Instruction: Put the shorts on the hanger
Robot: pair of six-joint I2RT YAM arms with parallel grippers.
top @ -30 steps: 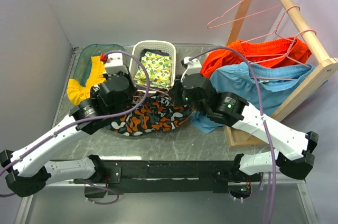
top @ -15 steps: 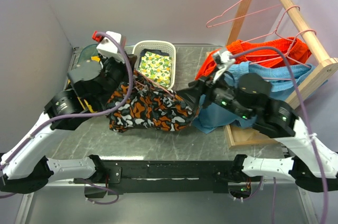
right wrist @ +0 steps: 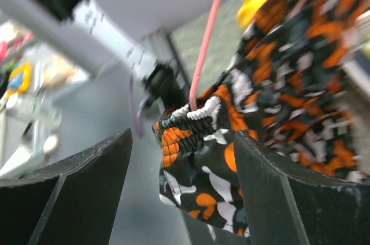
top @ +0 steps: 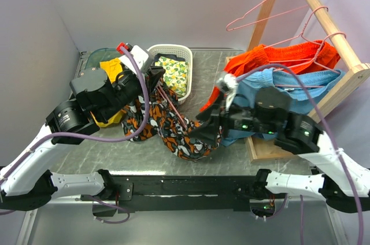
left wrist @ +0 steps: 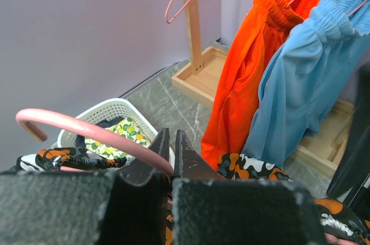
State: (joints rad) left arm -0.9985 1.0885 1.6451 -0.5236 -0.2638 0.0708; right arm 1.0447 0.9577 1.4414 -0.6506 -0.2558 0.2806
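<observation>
The shorts (top: 176,129), black with orange, white and grey blotches, hang bunched from the pink hanger (top: 170,103) above the table. My left gripper (top: 151,78) is shut on the hanger's hook wire (left wrist: 87,130), its jaws (left wrist: 171,134) pinched together on it. To the right of the shorts, my right gripper (top: 213,119) stands open. In the right wrist view the elastic waistband corner of the shorts (right wrist: 196,141) hangs on the hanger wire (right wrist: 205,48) between the spread fingers of my right gripper (right wrist: 182,161).
A white basket (top: 151,54) with a lemon-print cloth stands at the back. A yellow cloth (top: 110,69) lies by a teal bin (top: 92,57). The wooden rack (top: 332,28) on the right carries orange shorts (top: 277,57), blue shorts (top: 292,92) and a bare pink hanger (top: 260,17).
My left arm has lifted the hanger, raising the shorts off the table. My right gripper has moved up and toward the front and opened, letting go of the fabric.
</observation>
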